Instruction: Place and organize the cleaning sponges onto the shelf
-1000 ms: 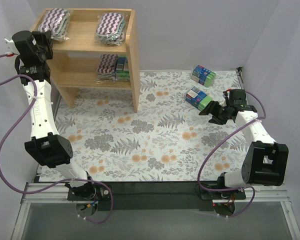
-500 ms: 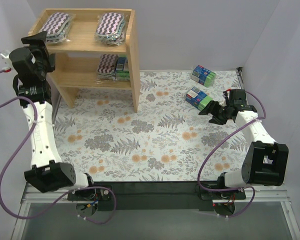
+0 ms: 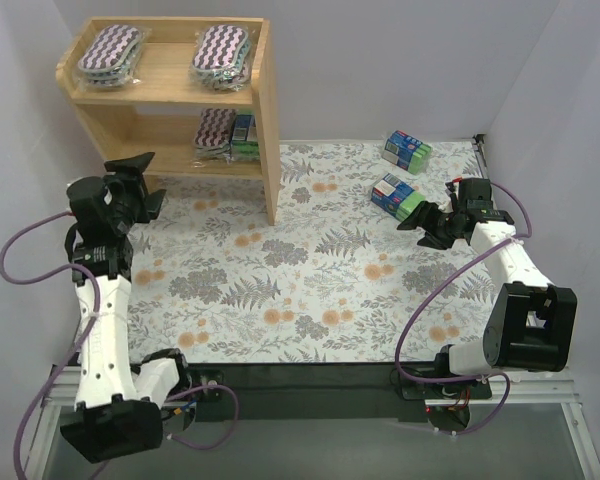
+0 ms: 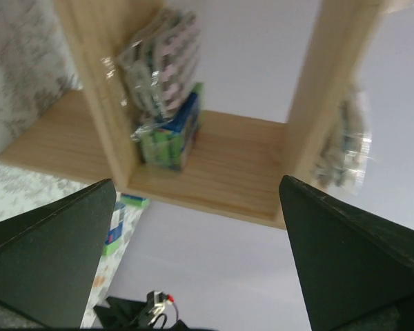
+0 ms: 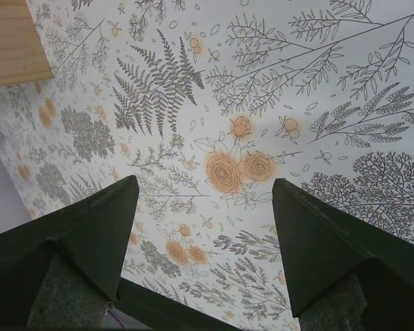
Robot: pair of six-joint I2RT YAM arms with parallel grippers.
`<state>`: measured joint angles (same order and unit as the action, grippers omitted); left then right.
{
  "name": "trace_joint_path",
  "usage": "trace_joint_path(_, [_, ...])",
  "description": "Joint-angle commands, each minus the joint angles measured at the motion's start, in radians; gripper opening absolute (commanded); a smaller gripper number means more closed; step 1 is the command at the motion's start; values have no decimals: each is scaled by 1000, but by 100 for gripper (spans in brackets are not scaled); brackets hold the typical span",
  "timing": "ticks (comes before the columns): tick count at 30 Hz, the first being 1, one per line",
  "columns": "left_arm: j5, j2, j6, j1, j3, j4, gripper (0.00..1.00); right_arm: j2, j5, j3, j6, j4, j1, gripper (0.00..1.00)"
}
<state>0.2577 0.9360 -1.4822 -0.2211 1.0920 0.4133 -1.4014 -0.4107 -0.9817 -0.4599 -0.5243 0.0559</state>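
Shelf (image 3: 170, 75) holding two purple pads (image 3: 108, 55) on top, third pad (image 3: 216, 128) beside blue-green pack (image 3: 244, 135) below, blurred in left wrist view, two packs (image 3: 396, 196) on floral cloth (image 3: 310, 290), clear overhead, outside right wrist view, left gripper (image 3: 143, 183) and right gripper (image 3: 422, 225) spread, empty.

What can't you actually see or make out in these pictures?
- Top view: the upper board of the shelf hides the back of its lower tier, so anything behind the purple pad and blue-green pack is unseen.
- Top view: print on the two loose packs is too small to read.
- Left wrist view: the pad at right is too blurred to show its pattern.
- Right wrist view: mostly flowered cloth; no sponge in frame.
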Motion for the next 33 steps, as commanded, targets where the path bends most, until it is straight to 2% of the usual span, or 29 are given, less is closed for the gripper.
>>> trace_joint_path(1, [58,99,33,61,-9,1,88,-7,-5,-38,18,1,-4,72])
trace_joint_path(7, [6,279,68,195,81,-102,84,2,3,-32,18,0,-5,72])
trace_joint_path(11, [-20,417,69,207,135,-119,83,7,6,-38,18,0,-2,72])
trace_joint_path(12, [-41,429,68,238,146,-125,83,7,7,-40,20,1,-2,72])
trace_joint_path(24, [-113,627,69,276,281,-203,79,-10,3,-46,18,0,-2,72])
trace_joint_path(28, [-101,676,56,278,295,-202,72,-11,-2,-51,20,0,-2,72])
trace_joint_path(31, [-117,676,48,279,284,-208,59,-7,0,-49,18,1,-4,72])
trace_joint_path(32, [-118,675,51,279,281,-208,49,-7,-2,-46,20,0,-2,72])
trace_joint_path(33, [-124,673,53,279,281,-208,45,-5,-4,-45,18,0,-2,71])
